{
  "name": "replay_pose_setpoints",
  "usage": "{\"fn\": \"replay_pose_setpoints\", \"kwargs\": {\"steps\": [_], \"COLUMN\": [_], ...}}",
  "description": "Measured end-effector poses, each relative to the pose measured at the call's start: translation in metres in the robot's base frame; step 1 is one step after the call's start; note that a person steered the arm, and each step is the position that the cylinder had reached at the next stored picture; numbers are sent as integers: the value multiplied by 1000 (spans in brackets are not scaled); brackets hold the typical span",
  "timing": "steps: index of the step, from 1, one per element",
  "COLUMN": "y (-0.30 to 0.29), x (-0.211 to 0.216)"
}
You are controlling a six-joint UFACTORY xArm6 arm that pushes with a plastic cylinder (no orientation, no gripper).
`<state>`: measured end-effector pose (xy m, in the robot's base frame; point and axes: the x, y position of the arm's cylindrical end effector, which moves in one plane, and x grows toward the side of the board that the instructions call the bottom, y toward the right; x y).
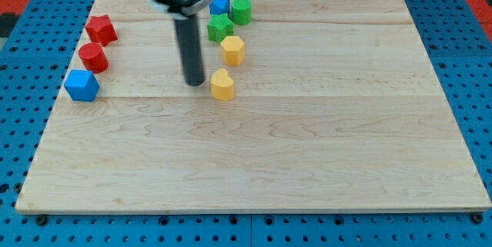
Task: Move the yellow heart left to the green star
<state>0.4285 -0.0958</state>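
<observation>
My tip is resting on the wooden counter, just to the view's left of the yellow heart, with a small gap between them. There is no claw here, only the rod.

The green star is sitting toward the view's top, with a yellow hexagon lying between it and the heart. A blue block and a green cylinder are standing just above the star. At the view's left, a red star, a red cylinder and another blue block are lining the edge.

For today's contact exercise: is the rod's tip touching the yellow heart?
Apart. The camera view shows a strip of bare board between my tip and the yellow heart, which sits to the tip's right in the view.
</observation>
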Motion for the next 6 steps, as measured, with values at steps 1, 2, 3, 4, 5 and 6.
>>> {"fn": "replay_pose_setpoints", "kwargs": {"steps": [1,2,3,4,5,6], "y": [35,69,38,47,51,55], "x": [46,19,-24,-55,-90,-117]}}
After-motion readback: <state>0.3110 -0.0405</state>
